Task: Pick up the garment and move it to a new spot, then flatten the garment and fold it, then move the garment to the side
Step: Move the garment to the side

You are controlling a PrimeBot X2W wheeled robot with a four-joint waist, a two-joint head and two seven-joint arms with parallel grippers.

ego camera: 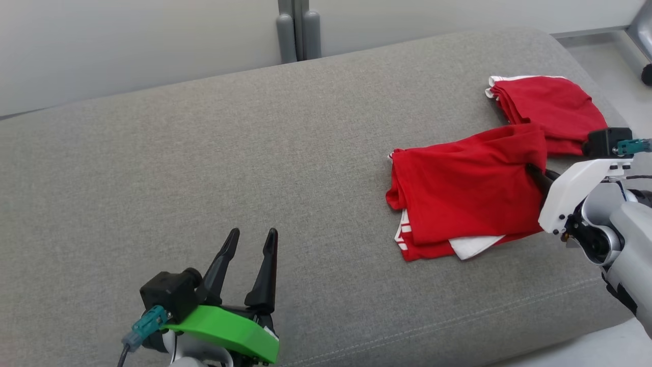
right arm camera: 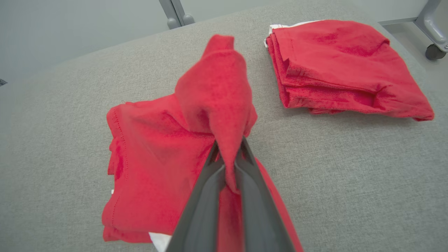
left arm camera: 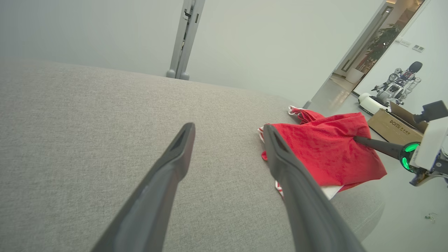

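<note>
While the left gripper (ego camera: 253,233) hangs spread over the couch (ego camera: 204,153), the right gripper (right arm camera: 229,151) pinches the garment's (ego camera: 468,188) raised edge.

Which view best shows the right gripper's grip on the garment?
Right wrist view: the right gripper pinches a raised garment fold, close up. Head view: garment hides the pinch; left wrist view shows it sideways, distant.

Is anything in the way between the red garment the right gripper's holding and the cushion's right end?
Yes: a second folded red garment lies toward that end. Bare cushion separates it from the held garment, pinched in the shut right gripper.
</note>
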